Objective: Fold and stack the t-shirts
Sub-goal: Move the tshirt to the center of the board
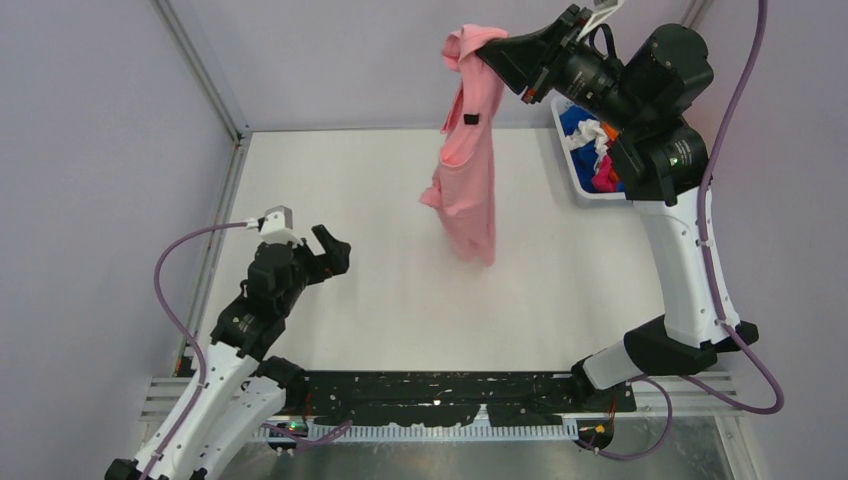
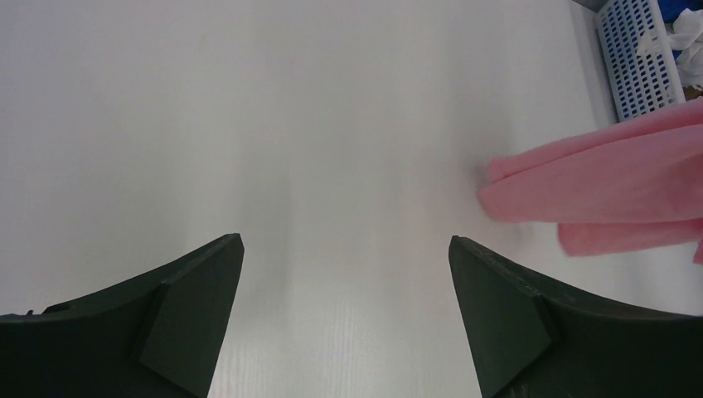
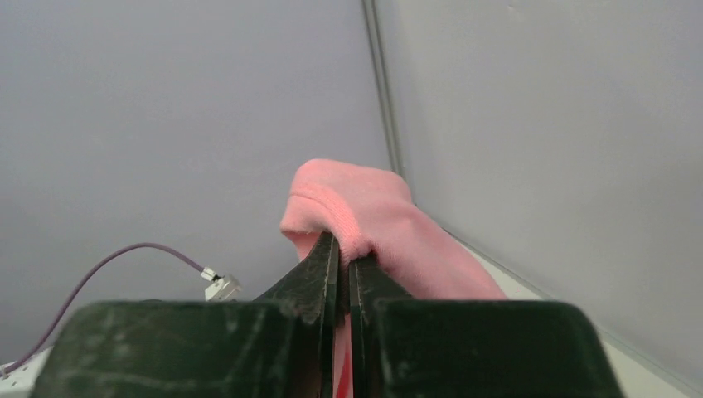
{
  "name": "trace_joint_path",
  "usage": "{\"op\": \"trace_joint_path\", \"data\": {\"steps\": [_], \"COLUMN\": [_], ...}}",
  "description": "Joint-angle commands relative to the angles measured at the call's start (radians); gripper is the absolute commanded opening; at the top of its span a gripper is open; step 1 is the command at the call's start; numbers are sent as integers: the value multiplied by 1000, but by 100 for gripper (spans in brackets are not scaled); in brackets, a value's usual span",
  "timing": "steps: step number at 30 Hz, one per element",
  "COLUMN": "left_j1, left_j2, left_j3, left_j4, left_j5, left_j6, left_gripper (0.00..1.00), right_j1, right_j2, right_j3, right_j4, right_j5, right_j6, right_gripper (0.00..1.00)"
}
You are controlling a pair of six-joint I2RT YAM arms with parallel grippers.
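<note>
1. I see the light pink t-shirt (image 1: 468, 170) hanging in the air over the far middle of the table (image 1: 350, 200).
2. It hangs long and bunched up. A small dark label (image 1: 470, 119) shows near its top.
3. Its bottom end comes down to the table. I cannot tell if it touches.
4. My right gripper (image 1: 487, 50) is up high and holds the shirt at the very top. Its two fingers are pressed together with a fold of pink cloth pinched between them.
5. Just beside that arm, at the far right of the table, sits the white basket (image 1: 562, 122). In it lie more shirts: a blue shirt (image 1: 577, 120), a white shirt (image 1: 598, 136) and a hot pink shirt (image 1: 606, 176), all piled together.
6. My left gripper (image 1: 320, 245) is low over the left side of the table, well apart from the hanging shirt. Its fingers are spread wide and there is nothing between them.
</note>
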Motion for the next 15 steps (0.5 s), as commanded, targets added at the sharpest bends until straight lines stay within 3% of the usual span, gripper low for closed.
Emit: {"op": "trace_joint_path", "data": {"steps": [1, 5, 8, 11, 15], "left_j1": [-2, -2, -2, -2, -2], "left_j2": [-63, -116, -135, -130, -74], "left_j3": [41, 39, 32, 15, -6], "left_j4": [-80, -140, -172, -177, -183], "left_j5": [-75, -119, -154, -152, -137], "left_j6": [-23, -36, -52, -70, -98], "left_gripper": [99, 99, 99, 99, 99], "right_j1": [39, 39, 37, 7, -112], "right_j2": [-25, -75, -140, -186, -136], "right_j3": [43, -74, -198, -410, -690], "right_j4": [77, 61, -29, -90, -75], "right_j5": [-4, 125, 303, 457, 505], "right_j6": [76, 75, 40, 46, 79], "right_gripper": [5, 5, 5, 5, 6]}}
